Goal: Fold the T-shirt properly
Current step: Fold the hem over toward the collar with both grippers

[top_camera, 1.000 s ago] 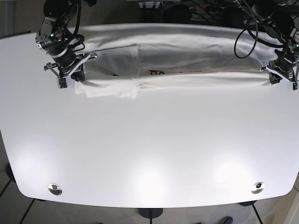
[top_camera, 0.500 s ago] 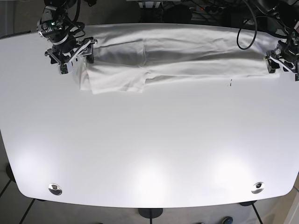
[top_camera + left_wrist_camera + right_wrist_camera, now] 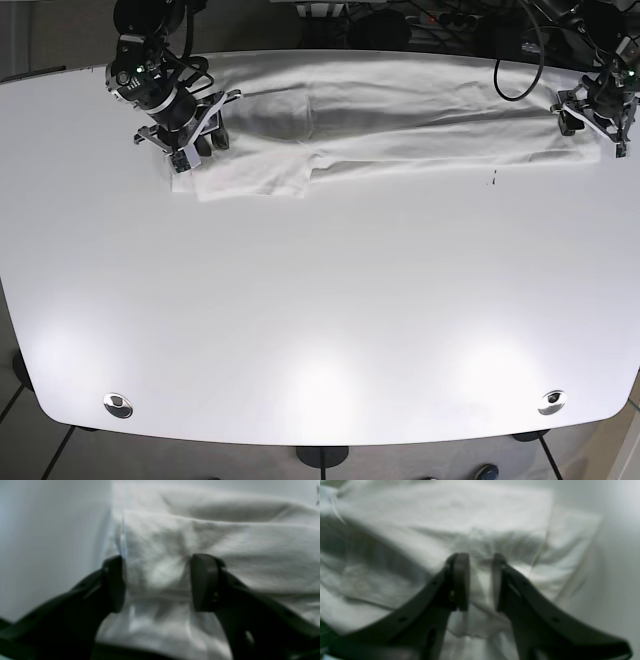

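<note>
Two grippers are working one shirt [image 3: 400,125]: the left gripper [image 3: 157,582] is sitting with jaws apart over bunched cloth, and the right gripper [image 3: 480,582] is narrowly parted around a fold. The shirt is lying folded along the far edge of one table [image 3: 320,300].

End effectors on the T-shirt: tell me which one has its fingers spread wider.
The left end effector, at the T-shirt's edge. A broad bunch of cloth sits between its fingers, while the right end effector shows only a narrow gap.
</note>
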